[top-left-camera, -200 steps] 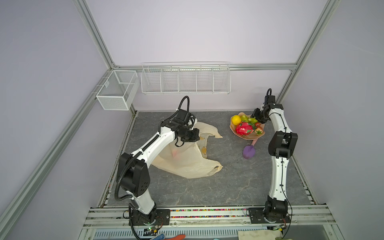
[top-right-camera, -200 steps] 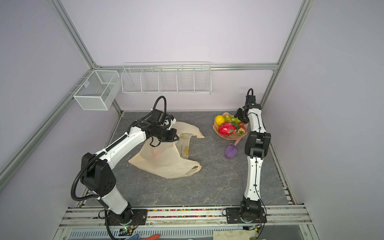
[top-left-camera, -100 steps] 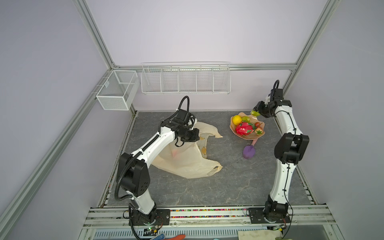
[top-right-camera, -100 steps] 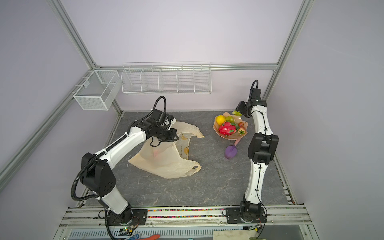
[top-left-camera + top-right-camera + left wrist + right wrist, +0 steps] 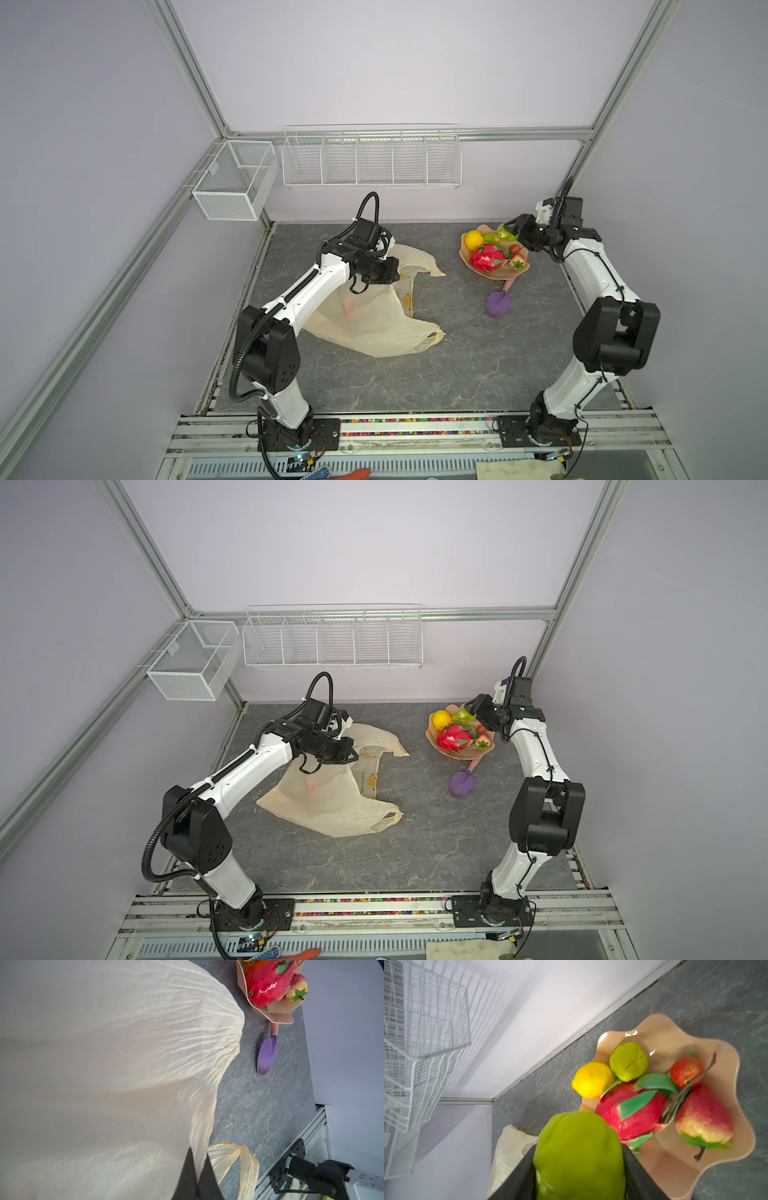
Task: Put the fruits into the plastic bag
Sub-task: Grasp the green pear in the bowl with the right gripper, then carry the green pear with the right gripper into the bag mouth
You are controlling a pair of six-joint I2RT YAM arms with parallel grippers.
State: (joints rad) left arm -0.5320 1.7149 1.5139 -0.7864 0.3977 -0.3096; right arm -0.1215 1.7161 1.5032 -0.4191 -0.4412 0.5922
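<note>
Pear (image 5: 508, 233), green, has just come up off the dish (image 5: 494, 273) at upper right in both top views, clamped in the right gripper (image 5: 516, 232), while the left gripper (image 5: 197, 1159) stays pinched on the bag (image 5: 374, 328) left of centre, so carrying it across likely comes next.

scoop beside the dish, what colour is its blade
Purple scoop blade, clearest in the left wrist view.

The plastic bag (image 5: 374, 328) is thin and crinkly, the dragon fruit (image 5: 489, 257) glossy, the tabletop (image 5: 457, 365) matt.
</note>
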